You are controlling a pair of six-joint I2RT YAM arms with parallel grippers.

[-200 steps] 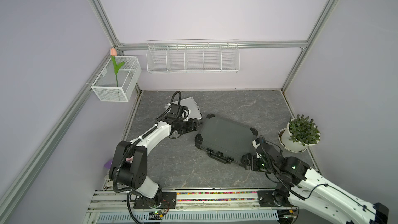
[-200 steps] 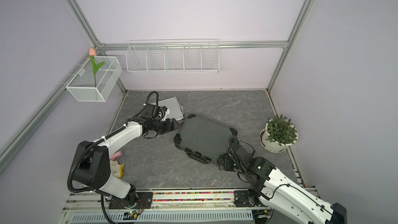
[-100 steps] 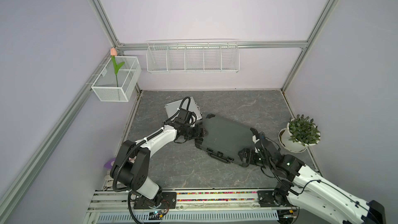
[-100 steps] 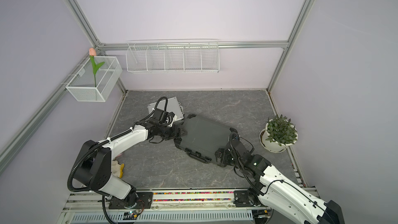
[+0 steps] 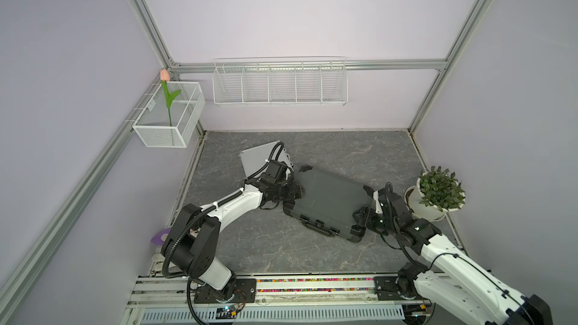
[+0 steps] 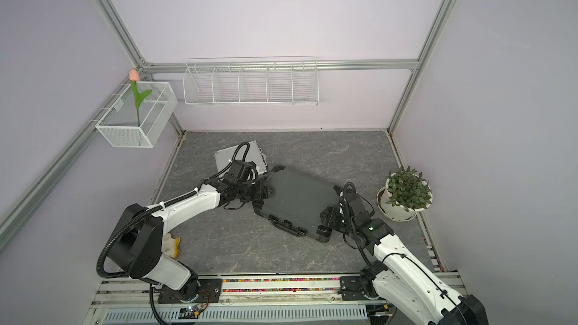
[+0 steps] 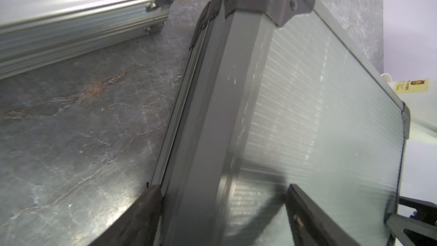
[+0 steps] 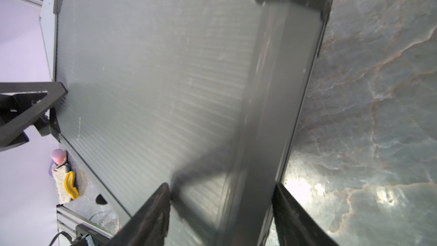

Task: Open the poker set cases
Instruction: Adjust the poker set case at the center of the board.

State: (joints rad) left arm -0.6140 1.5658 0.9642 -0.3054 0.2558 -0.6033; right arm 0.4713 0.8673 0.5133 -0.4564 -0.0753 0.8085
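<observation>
Top view: dark case (image 5: 328, 198) diagonal, handle (image 5: 317, 224) frontward

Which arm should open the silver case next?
Left. The left pincer is beside the silver case; the right pincer is at the far end of the dark case, which lies between.

This is a robotics lab test cell. Silver aluminium profile bars (image 5: 137, 20) frame plain pale lilac wall panels (image 5: 281, 10) around a grey marble-patterned surface (image 5: 344, 151). Two white-and-black robot arms (image 5: 231, 204) with exposed cables are mounted on a slotted metal rail (image 5: 312, 286) along its front. A white wire basket (image 5: 280, 84) hangs on the back wall. A white mesh basket (image 5: 162, 134) holds an artificial pink tulip (image 5: 164, 75). A small green potted plant (image 5: 439, 187) stands on the surface.
</observation>
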